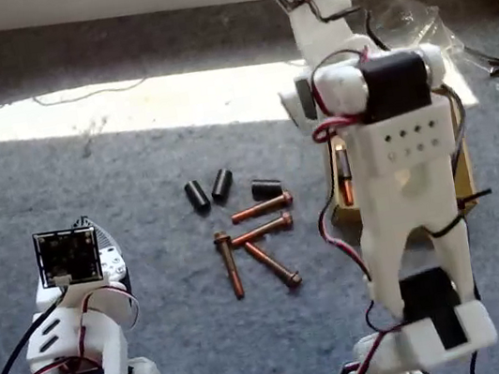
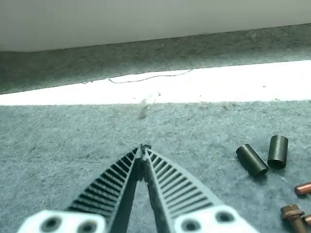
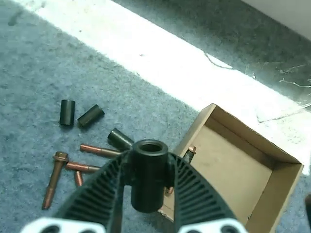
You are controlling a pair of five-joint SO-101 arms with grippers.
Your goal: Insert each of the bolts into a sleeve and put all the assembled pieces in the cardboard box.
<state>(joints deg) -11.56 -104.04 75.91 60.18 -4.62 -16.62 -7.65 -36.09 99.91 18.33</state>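
Clamped one sleeve (image 3: pixel 147 187) upright in the right gripper (image 3: pixel 147 161), bore facing up (probably to take a bolt), just beside the cardboard box (image 3: pixel 245 132). Held the left gripper (image 2: pixel 144 151) closed on nothing above the carpet (image 2: pixel 73 155), off to one side of the loose bolts (image 1: pixel 257 233), presumably ready to fetch one.

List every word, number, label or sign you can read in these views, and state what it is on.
None readable. The bolts, sleeves and cardboard box show no print; any marking on the camera boards is too small to read.
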